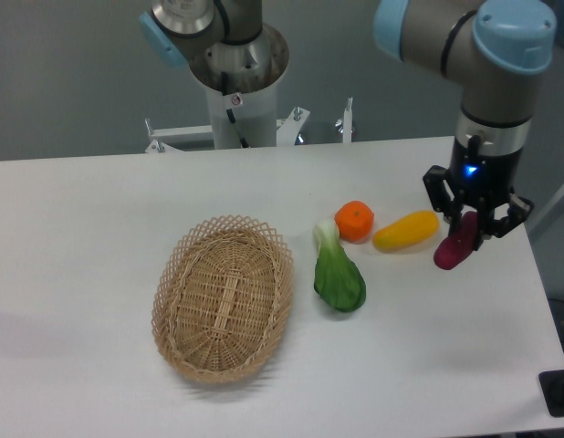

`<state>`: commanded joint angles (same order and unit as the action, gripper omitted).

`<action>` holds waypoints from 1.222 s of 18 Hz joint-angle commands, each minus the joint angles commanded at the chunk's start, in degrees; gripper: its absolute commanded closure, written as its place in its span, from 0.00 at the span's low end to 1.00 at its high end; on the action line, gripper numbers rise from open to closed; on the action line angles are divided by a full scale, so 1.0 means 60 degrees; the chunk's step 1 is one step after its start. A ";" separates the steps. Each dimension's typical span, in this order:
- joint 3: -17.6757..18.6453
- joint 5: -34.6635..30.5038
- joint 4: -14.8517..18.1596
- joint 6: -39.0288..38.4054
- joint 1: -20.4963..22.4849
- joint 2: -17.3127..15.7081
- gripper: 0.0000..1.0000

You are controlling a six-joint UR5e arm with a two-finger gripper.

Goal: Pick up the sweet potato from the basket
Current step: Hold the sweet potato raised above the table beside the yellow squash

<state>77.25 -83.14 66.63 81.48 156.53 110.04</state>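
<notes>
- Tool at right side of tabletop, pointing down, clamped on sweet potato.
- Sweet potato tilted, lower end hanging below the fingers, lifted clear of the surface, just right of yellow vegetable.
- Basket left of centre, well apart from the tool, nothing visible inside.
- Orange touching or nearly touching the yellow vegetable's left end.
- Bok choy between basket and orange, white stem toward the far side, leaves toward the near side.
- Arm's base column at far edge.
</notes>
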 joint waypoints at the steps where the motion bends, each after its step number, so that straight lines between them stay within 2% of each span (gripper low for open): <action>1: 0.0000 0.0000 -0.0074 0.0000 0.0000 0.0015 0.75; 22: 0.0205 -0.0044 -0.0133 -0.0073 -0.0015 -0.0073 0.75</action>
<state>78.49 -83.41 65.83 81.04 156.45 109.60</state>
